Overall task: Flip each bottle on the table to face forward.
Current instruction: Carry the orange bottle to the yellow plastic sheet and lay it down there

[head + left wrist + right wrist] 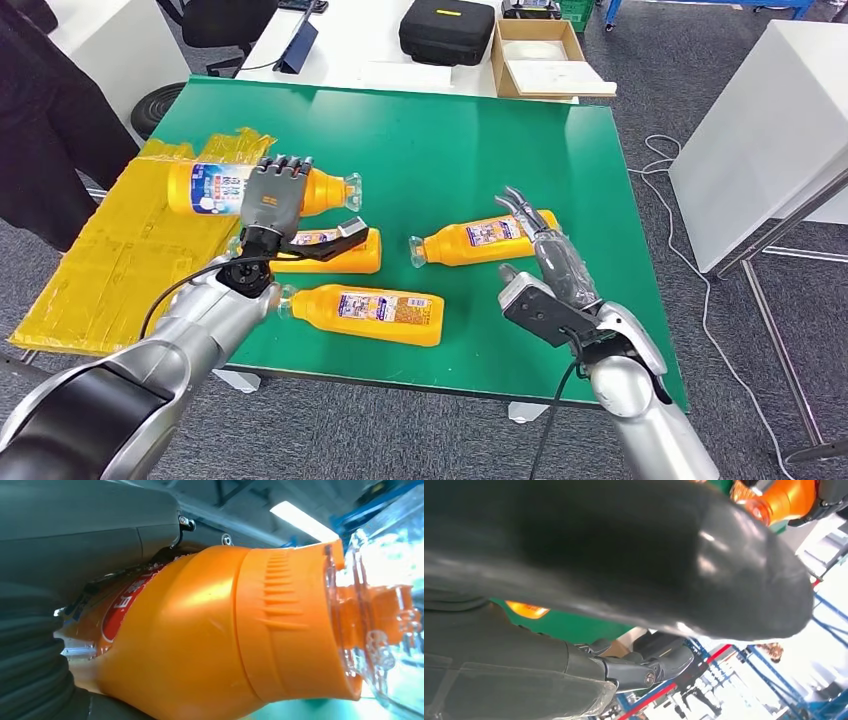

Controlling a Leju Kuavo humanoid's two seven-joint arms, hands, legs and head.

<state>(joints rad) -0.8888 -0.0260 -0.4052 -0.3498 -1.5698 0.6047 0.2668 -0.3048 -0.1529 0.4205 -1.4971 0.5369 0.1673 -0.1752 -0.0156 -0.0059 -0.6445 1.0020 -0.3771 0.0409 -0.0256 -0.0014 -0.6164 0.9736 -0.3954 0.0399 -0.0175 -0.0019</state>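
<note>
I've got the left hand [272, 197] wrapped around 1 bottle [210, 187] lifted above the table's [450, 140] left edge, right hand [545, 265] spread wide holding nothing; I'd roll label-up and lower gently.

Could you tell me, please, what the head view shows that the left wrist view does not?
Only the head view shows three more orange bottles lying on the green table, the open right hand and the black case. Only the left wrist view shows the raised bottle's ribbed shoulder and clear cap up close. Both show the left hand holding that bottle.
</note>
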